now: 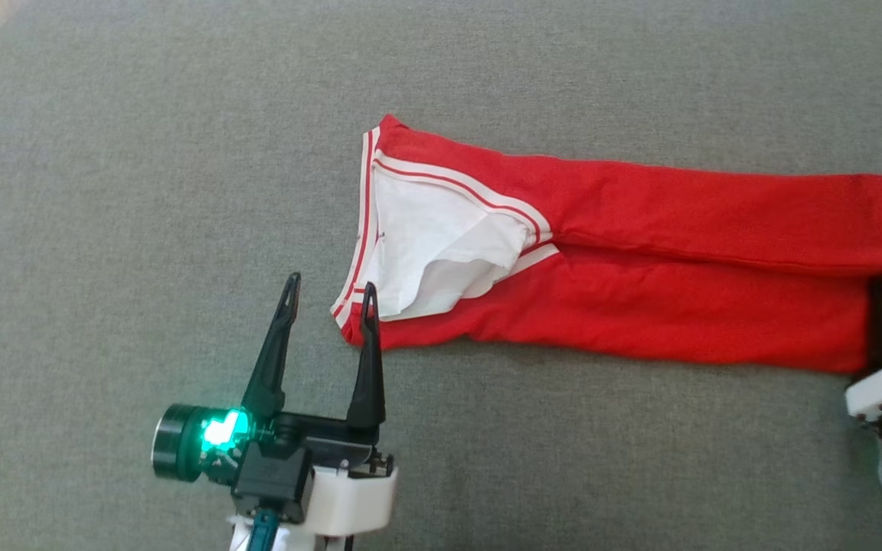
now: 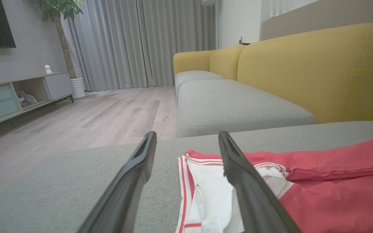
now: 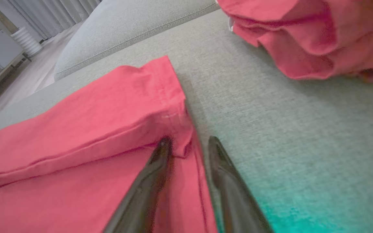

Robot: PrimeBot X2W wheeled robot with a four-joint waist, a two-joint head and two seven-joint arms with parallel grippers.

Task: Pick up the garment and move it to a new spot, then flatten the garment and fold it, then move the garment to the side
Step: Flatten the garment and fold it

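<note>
Garment [image 1: 640, 252], a red top with white, red-striped trim [image 1: 368, 229], lay stretched flat across the grey cushion [image 1: 104, 229], sides folded in to the middle and white cloth showing at the neck end. The left tool [image 1: 331, 285] stood wide open and held nothing, one finger just at the near neck-end corner and the other over bare cushion. The right tool [image 3: 189, 140] was at the far end, its jaws partly open astride the edge of the near side's hem [image 3: 176, 106]: one finger on the red cloth, the other on the cushion just beside it, with no cloth visibly pinched. The likely trouble was a shallow or one-layer grip. If the right tool closed so near the edge, it could catch only the top layer or slip off, and the side would sag or peel open when lifted. If the left tool closed where it stood, it might take only the corner or the loose white cloth, and the neck end would bunch. An uneven lift between the two ends would twist the garment and leave the fold crooked.
</note>
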